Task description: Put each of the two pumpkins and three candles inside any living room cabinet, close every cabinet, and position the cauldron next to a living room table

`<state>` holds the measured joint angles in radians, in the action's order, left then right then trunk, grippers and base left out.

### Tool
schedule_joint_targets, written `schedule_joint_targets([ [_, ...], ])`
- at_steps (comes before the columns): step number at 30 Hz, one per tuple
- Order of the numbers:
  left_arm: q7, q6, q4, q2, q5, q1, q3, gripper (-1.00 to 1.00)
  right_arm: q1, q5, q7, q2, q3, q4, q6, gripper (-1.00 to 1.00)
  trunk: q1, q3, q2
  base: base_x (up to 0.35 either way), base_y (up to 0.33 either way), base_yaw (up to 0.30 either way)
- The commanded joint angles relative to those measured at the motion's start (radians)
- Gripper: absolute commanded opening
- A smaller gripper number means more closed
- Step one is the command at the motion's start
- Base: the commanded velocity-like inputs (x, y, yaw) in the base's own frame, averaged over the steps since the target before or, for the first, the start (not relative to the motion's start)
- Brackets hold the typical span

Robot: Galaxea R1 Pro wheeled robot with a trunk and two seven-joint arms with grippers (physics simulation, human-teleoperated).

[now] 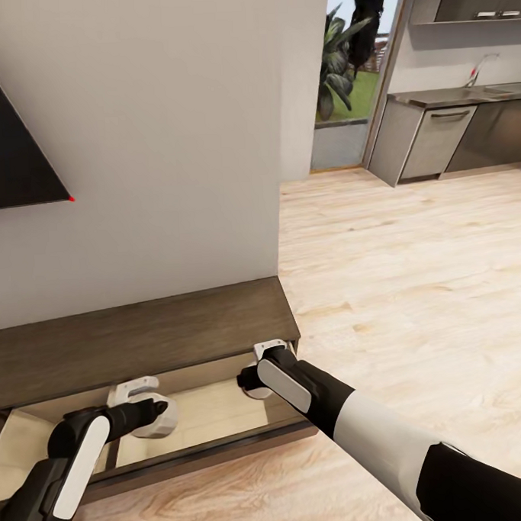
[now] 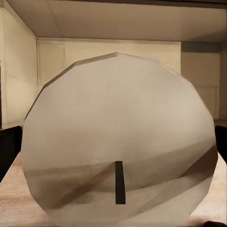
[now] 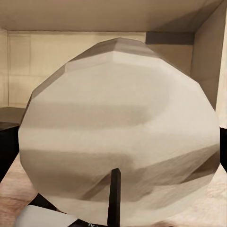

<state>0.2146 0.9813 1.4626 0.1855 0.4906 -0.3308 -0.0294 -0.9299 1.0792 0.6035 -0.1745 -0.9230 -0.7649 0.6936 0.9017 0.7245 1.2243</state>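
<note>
The long dark-brown cabinet (image 1: 142,335) stands against the wall with its front open, showing a pale wood compartment (image 1: 215,408). Both my arms reach into it, the left arm (image 1: 87,445) on the left and the right arm (image 1: 297,384) on the right. In the left wrist view a beige-grey candle (image 2: 118,123) with a dark wick sits between the dark fingers (image 2: 7,146) of my left gripper (image 2: 113,146), which is shut on it. The right wrist view shows a second candle (image 3: 118,118) held the same way in my right gripper (image 3: 113,142). Pumpkins, cauldron and table are out of view.
A black TV (image 1: 10,151) hangs on the wall above the cabinet's left part. Light wood floor (image 1: 414,283) stretches to the right towards grey kitchen units (image 1: 437,140) and a glass door with plants (image 1: 349,65). The lowered cabinet front (image 1: 209,450) lies just before my arms.
</note>
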Motion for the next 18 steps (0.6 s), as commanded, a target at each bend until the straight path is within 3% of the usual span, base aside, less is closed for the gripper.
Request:
schedule_joint_targets([
  [1, 0.008, 0.003, 0.001, 0.000, 0.010, -0.001, 0.005, -1.00, -0.001, 0.011, 0.006, 0.000, -0.003, -0.001, -0.001, -1.00, 0.000, 0.001, 0.001, 0.000, 0.000, 0.000],
  [13, 0.006, 0.002, 0.001, -0.001, 0.010, -0.001, 0.010, -1.00, -0.001, 0.012, -0.052, 0.000, -0.016, -0.001, -0.003, -1.00, 0.000, 0.001, 0.001, 0.000, 0.000, 0.000],
  [18, 0.006, 0.002, 0.001, -0.001, 0.009, -0.001, 0.009, -1.00, -0.001, 0.012, -0.053, 0.000, -0.018, -0.002, -0.010, -1.00, 0.019, 0.017, 0.036, 0.000, 0.000, 0.000],
])
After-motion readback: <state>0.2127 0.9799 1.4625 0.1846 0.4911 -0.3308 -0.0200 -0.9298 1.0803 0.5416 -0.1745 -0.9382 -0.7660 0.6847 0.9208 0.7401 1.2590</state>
